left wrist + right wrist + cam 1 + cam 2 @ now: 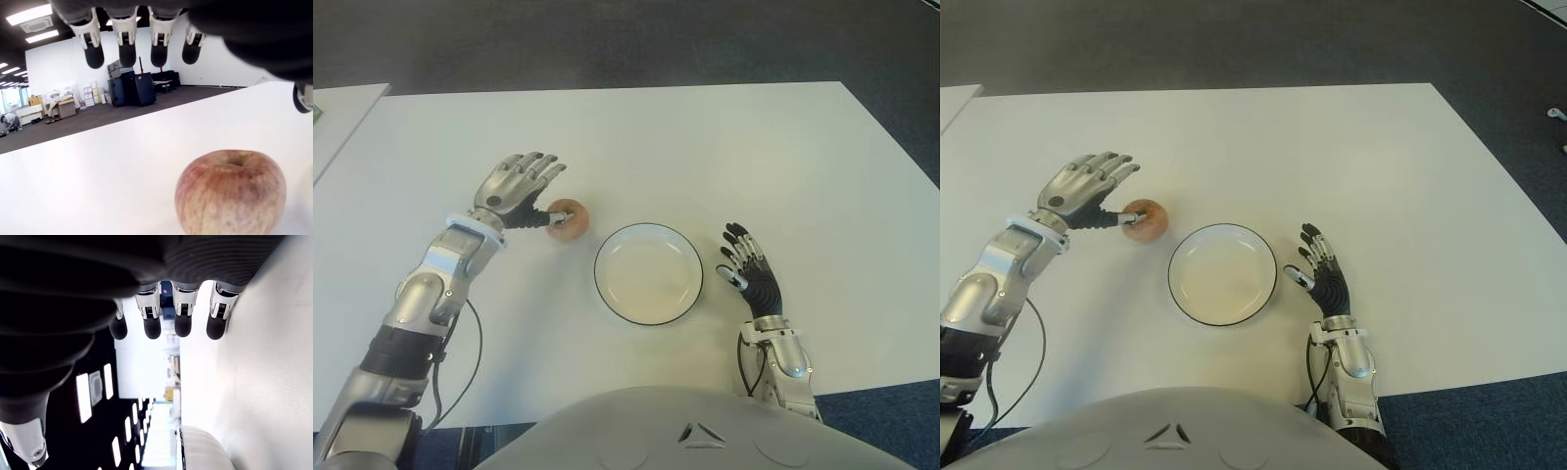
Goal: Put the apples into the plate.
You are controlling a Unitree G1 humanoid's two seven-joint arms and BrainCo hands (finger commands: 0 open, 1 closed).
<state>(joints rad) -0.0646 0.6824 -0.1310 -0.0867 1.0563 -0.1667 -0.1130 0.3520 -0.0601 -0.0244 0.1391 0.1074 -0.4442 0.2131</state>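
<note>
Beside the plate (648,273), a blotchy red-yellow apple (570,218) sits upright.

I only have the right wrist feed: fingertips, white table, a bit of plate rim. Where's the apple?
Observer: The apple sits on the table, on the plate's left.
Operator: Anything in the plate?
Observer: Nothing; the plate is empty.
Operator: Has the left robot hand grasped it?
Observer: No. The left robot hand is open beside the apple, thumb at its side, fingers spread above it.
Operator: And the right one?
Observer: The right robot hand shows open, right of the plate.
</note>
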